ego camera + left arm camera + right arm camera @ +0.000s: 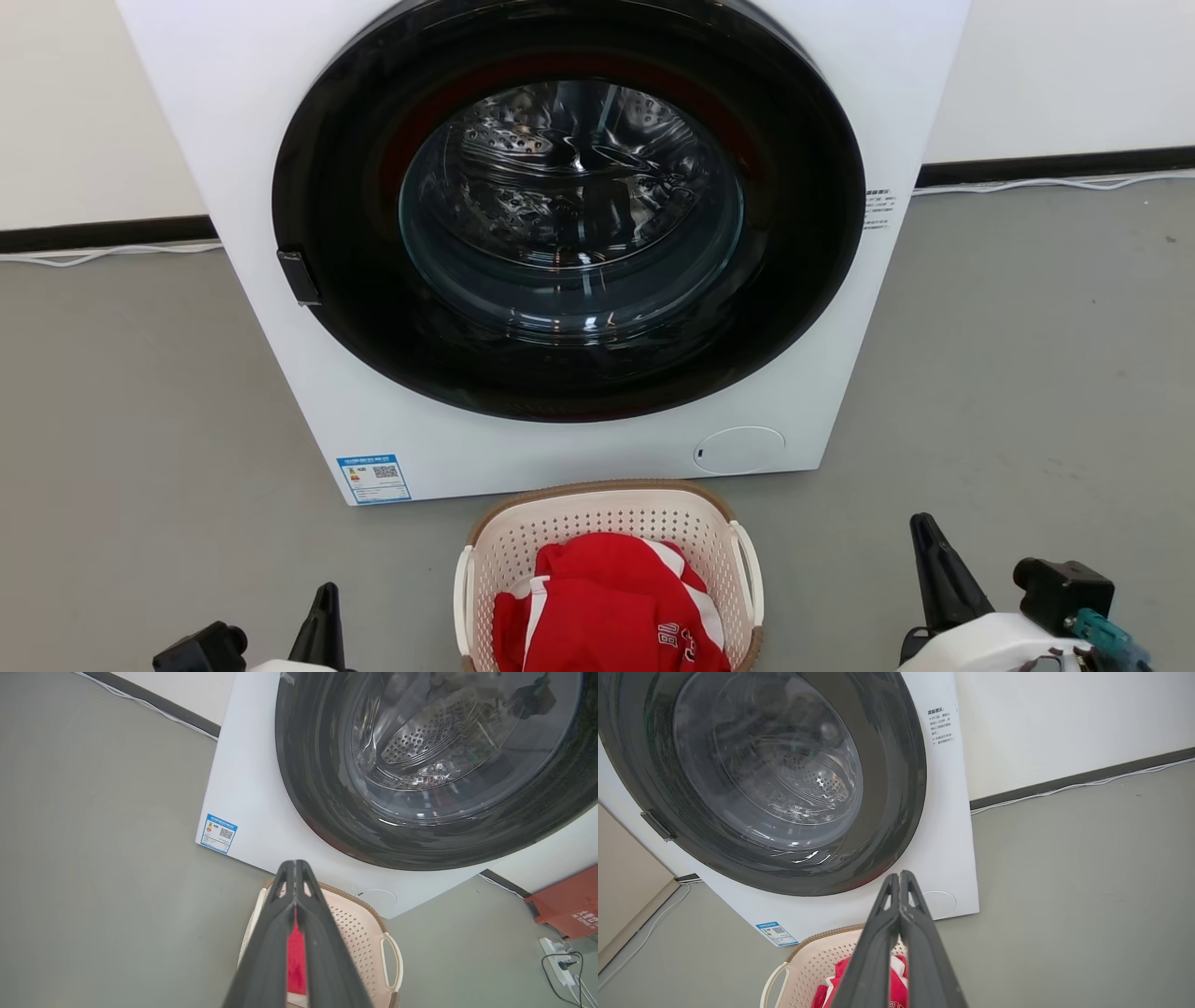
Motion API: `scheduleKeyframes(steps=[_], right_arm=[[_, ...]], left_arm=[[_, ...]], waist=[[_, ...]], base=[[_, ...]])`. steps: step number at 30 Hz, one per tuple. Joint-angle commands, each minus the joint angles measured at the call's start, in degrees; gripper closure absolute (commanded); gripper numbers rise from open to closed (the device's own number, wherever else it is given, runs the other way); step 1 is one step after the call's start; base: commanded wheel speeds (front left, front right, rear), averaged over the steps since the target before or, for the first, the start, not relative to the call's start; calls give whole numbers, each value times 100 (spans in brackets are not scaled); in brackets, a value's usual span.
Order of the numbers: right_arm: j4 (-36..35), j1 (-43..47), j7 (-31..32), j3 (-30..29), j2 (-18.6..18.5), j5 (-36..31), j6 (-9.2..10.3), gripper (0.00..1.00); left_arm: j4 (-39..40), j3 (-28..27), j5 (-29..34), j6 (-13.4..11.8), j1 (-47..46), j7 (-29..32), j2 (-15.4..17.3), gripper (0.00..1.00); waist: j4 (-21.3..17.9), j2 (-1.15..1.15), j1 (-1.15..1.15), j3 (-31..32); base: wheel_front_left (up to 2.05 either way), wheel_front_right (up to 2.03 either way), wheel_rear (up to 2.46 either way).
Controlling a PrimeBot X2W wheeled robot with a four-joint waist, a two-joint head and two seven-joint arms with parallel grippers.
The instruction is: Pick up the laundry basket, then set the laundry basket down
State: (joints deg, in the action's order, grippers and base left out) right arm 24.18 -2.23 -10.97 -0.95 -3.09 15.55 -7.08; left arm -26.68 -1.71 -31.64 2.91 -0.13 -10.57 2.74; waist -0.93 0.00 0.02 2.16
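Laundry basket is seen on the floor just in front of the washing machine, with red clothing inside. Fingers of left hand and right hand are pressed fully together, nothing gripped. Both are seen either side of the basket, apart from it.

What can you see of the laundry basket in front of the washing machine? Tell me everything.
The laundry basket is a small cream-white plastic tub with rounded corners, perforated walls, a brown woven-look rim and a white loop handle on each side. It stands upright on the grey floor, close before the washing machine, and holds a red and white garment. Nothing grips it; the head view cuts off its near edge.
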Motion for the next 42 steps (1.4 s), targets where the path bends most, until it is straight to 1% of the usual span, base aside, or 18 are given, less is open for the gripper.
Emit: scheduleKeyframes(steps=[1,42], right_arm=[[-205,-205,65,-18,-27,210,-7,100],[-523,-278,720,-228,-8,3120,-20,100]], left_arm=[[193,-67,-161,53,-240,25,44,100],[612,-229,-2461,211,-382,681,32,100]], waist=[[2,0,-1,-4],[37,0,-1,-93]], base=[[0,0,0],[0,0,0]])
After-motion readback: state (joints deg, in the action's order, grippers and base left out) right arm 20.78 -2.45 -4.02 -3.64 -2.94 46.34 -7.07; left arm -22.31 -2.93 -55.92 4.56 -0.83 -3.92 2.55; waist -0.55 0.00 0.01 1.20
